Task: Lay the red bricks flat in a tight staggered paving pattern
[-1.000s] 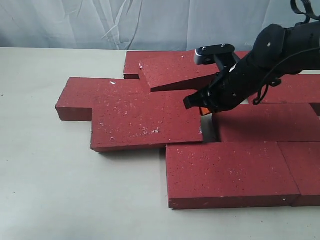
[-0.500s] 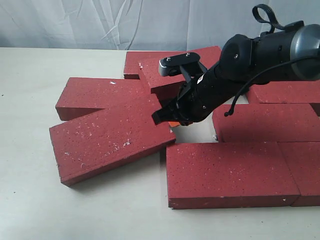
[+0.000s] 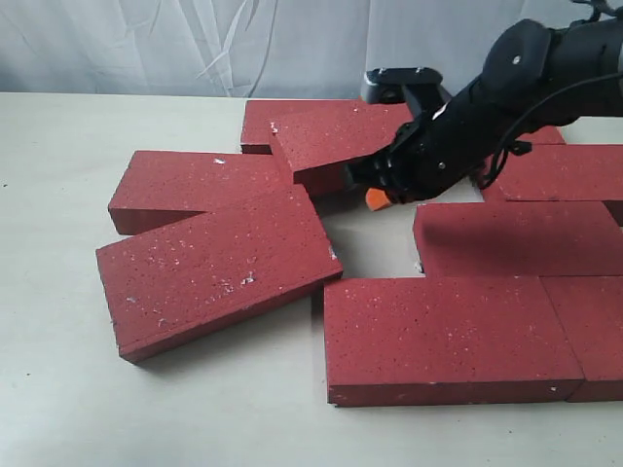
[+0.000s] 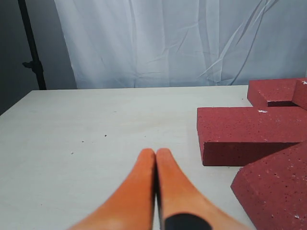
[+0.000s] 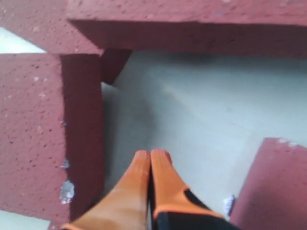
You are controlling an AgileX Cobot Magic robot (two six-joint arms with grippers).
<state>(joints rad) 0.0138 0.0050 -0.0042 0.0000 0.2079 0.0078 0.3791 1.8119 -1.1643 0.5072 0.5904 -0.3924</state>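
Pinching shut on nothing, left gripper (image 4: 156, 152) over bare table (image 4: 96, 124) — red bricks (image 3: 448, 331) lie ahead, off to one side. Skewed brick (image 3: 214, 268) tilted, near right gripper (image 3: 376, 197), not touching. Right gripper closed, empty, over bare gap between bricks — tilted brick (image 3: 331, 136) just beside it. Surfaces rough, dark red, white-flecked.
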